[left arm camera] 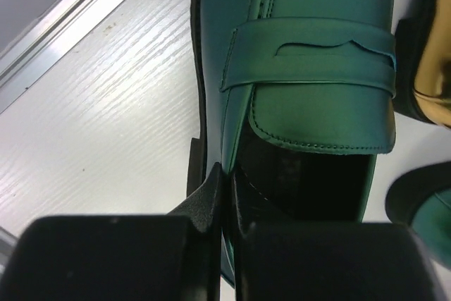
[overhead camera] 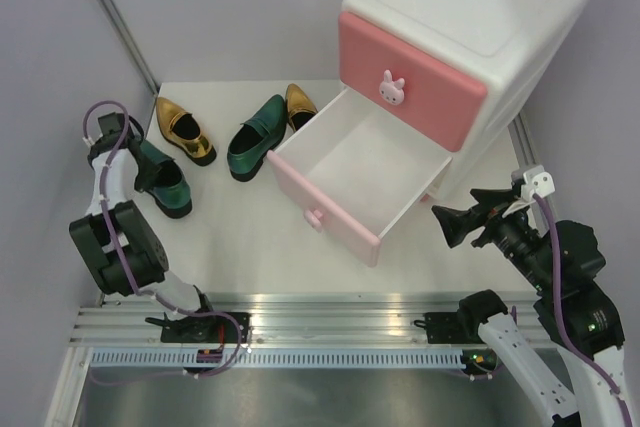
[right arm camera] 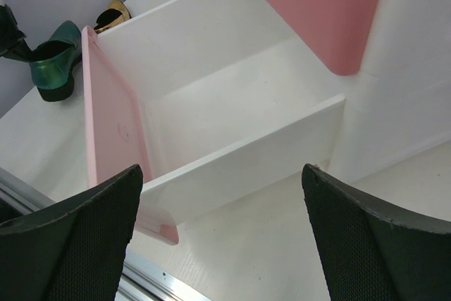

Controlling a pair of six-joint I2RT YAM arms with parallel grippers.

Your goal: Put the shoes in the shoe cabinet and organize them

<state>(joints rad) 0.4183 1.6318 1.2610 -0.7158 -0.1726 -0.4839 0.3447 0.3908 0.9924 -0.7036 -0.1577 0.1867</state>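
Observation:
My left gripper (overhead camera: pixel 148 165) is shut on the side wall of a dark green shoe (overhead camera: pixel 168 187) at the table's left edge. In the left wrist view the fingers (left arm camera: pixel 210 192) pinch the rim of that shoe (left arm camera: pixel 310 68), one inside and one outside. A gold shoe (overhead camera: pixel 185 132), a second green shoe (overhead camera: pixel 255 137) and another gold shoe (overhead camera: pixel 300 105) lie behind, left of the drawer. The white shoe cabinet (overhead camera: pixel 470 7) has its lower drawer (overhead camera: pixel 360 162) pulled out, with nothing in it. My right gripper (overhead camera: pixel 455 225) is open, just right of the drawer (right arm camera: pixel 232 103).
The cabinet's upper pink drawer (overhead camera: pixel 440 97) with a bunny knob (overhead camera: pixel 392 87) is shut. The open drawer's pink front (overhead camera: pixel 320 212) juts toward the table's middle. Grey walls close in the left and back. An aluminium rail (overhead camera: pixel 330 312) runs along the near edge.

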